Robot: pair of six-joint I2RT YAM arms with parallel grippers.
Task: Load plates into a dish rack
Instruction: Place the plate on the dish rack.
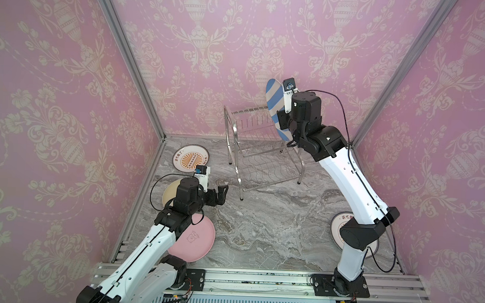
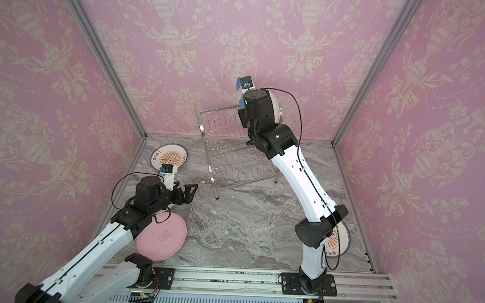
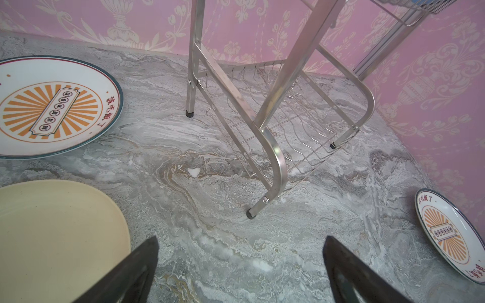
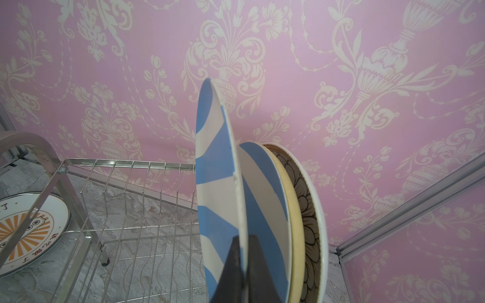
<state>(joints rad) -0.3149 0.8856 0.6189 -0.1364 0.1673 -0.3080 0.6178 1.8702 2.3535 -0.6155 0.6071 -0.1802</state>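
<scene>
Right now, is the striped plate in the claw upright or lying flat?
Upright. The striped plate stands on edge, its face vertical, with its rim pinched by the right gripper.

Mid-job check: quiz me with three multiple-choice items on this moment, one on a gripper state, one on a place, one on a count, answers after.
1. The right gripper, at the dish rack, is: A) open and empty B) shut on nothing C) shut on a blue-white striped plate.
2. The pink plate is: A) in the dish rack B) flat on the table by the left arm C) leaning on a wall.
3. How many orange sunburst plates lie on the table? A) none B) two C) four.
C: its fingers pinch the rim. B: both top views show it flat. B: one far left, one under the right arm.
</scene>
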